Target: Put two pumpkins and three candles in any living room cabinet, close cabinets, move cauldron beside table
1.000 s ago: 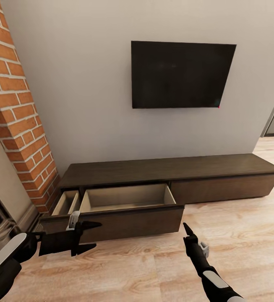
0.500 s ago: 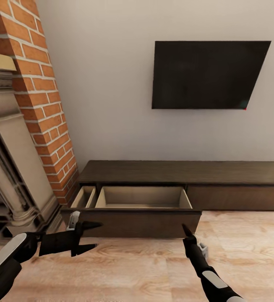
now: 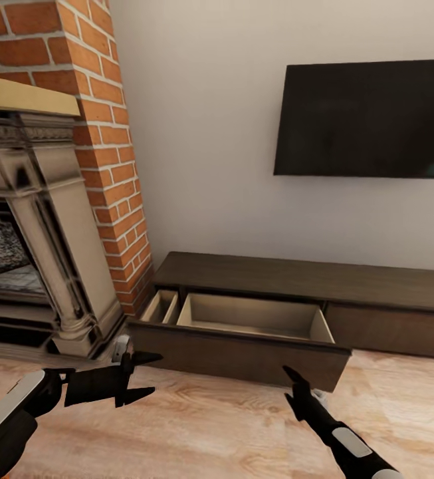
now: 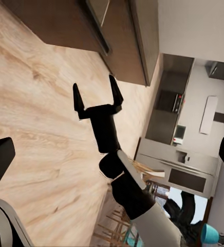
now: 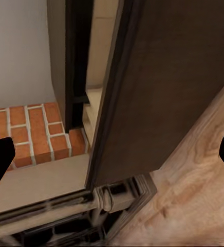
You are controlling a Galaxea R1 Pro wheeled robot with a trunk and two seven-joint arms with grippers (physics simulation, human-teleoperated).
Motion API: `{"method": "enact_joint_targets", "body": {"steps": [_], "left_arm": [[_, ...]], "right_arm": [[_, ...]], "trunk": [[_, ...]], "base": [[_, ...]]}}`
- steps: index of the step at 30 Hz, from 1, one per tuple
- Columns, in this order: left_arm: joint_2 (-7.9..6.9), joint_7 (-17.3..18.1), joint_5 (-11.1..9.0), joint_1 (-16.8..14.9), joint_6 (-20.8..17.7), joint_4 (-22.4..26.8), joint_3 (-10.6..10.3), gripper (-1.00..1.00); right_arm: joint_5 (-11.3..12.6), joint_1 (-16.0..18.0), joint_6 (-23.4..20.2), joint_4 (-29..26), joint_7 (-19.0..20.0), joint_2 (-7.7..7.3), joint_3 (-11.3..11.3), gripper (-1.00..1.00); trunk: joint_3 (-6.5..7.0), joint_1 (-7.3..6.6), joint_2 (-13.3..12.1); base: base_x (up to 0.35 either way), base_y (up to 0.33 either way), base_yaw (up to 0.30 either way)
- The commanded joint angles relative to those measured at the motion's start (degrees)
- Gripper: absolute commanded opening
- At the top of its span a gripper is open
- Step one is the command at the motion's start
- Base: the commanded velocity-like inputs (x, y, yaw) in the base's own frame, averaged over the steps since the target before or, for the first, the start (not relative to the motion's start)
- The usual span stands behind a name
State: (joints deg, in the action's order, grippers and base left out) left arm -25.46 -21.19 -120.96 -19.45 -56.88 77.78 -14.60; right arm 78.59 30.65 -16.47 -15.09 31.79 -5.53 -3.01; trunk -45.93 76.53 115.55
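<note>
In the head view the cabinet (image 3: pixel 296 283) stood against the wall beside the fireplace (image 3: pixel 37 219), its near drawer (image 3: pixel 243 336) pulled out, while the left gripper (image 3: pixel 140 378) and right gripper (image 3: pixel 290 379) hung over the floor (image 3: pixel 210 432), both spread wide and holding nothing. The left wrist view showed the right gripper (image 4: pixel 95 91) parted above the planks, and the right wrist view looked past the drawer front (image 5: pixel 158 92) toward the brick (image 5: pixel 35 134).

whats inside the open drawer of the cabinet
The drawer of the cabinet shows bare beige walls and no objects; its front panel hides the floor beneath the drawer.
</note>
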Motion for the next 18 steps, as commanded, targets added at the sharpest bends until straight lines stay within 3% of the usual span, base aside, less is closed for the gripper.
{"method": "enact_joint_targets", "body": {"steps": [1, 5, 12, 14, 18], "left_arm": [[-0.03, -0.5, -0.6, -0.1, 0.0, 0.0, -0.1, 1.0], [-0.07, -0.5, -0.6, -0.1, 0.0, 0.0, -0.1, 1.0], [-0.76, -0.3, -0.6, -0.1, 0.0, 0.0, 0.7, 1.0], [-1.52, -0.3, -0.6, -0.1, -0.1, -0.1, 1.6, 1.0], [-5.11, -0.1, -0.6, 0.0, -0.2, -0.5, 3.8, 1.0]], "right_arm": [[0.5, 0.0, -0.9, -0.1, 0.1, -0.3, -0.3, 1.0], [0.4, 0.0, -2.6, -0.5, 0.2, -0.99, -0.3, 1.0], [0.8, 0.0, -9.9, -2.7, -0.2, -5.08, 0.1, 1.0], [1.0, 0.0, -12.5, -2.8, -0.8, -6.48, 0.2, 1.0], [0.7, 0.0, -17.9, -2.9, -1.3, -8.2, 0.1, 1.0]], "trunk": [[-0.01, -0.01, 0.0], [0.13, -0.01, 0.0], [0.24, -0.01, 0.0], [0.24, -0.01, 0.0], [0.24, -0.01, 0.0]], "base": [[-0.014, 0.0, 0.236], [-0.053, 0.0, 0.235], [-0.074, 0.0, 0.267], [-0.038, 0.0, 0.296], [-0.009, 0.0, 0.299]]}}
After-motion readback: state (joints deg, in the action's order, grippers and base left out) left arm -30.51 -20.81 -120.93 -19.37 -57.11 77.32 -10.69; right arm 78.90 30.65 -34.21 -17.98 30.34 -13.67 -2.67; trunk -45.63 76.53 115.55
